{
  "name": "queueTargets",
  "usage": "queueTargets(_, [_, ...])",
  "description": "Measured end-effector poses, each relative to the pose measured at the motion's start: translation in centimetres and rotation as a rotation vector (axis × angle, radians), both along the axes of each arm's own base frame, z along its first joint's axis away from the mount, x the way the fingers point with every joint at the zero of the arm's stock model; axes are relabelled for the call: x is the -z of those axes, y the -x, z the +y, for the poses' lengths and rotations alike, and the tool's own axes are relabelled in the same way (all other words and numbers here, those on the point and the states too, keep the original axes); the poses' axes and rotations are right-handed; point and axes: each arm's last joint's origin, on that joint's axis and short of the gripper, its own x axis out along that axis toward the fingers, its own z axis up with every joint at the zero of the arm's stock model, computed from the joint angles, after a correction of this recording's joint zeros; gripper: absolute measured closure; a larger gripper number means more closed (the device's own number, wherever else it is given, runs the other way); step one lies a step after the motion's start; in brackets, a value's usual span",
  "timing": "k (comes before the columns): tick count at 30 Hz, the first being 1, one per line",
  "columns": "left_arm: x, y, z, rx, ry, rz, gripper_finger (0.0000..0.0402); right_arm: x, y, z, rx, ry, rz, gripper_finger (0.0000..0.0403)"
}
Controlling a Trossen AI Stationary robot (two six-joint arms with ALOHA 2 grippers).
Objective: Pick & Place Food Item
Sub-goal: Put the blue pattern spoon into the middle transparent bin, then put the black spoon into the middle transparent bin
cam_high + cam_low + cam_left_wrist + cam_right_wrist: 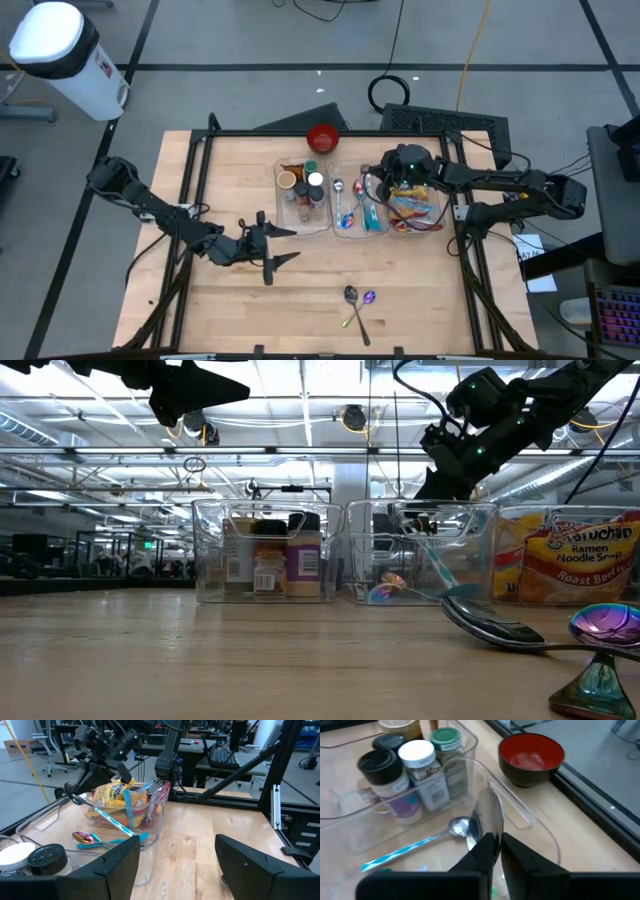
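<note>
My right gripper [495, 842] is shut on a silver spoon [489, 817] over the middle clear bin [352, 232], which holds several spoons, some with blue handles. It also shows in the high view [382, 188] and the left wrist view [102, 770]. The right bin [440, 225] holds ramen packets [580, 555]. The left bin [282, 210] holds spice jars [415, 765]. My left gripper [284, 246] is open and empty above the table's middle, left of the bins. My right gripper pinches the silver spoon between its two fingers at the neck just behind the bowl [489, 836]. The fingers slant down from the table's right side. The bowl [70, 787] sticks out past the fingertips, lifted over the middle bin.
A red bowl [322, 137] stands behind the bins at the far edge. Two loose spoons [356, 300], one silver and one iridescent, lie on the wood near the front. A black frame [200, 150] runs round the table.
</note>
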Motion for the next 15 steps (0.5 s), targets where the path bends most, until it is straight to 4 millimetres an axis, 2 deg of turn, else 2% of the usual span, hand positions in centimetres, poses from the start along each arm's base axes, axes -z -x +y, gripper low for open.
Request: queueTargets(15, [0.0, 0.0, 0.0, 0.0, -0.001, 0.0, 0.0135, -0.57, 0.02, 0.3, -0.013, 0.002, -0.043, 0.0257])
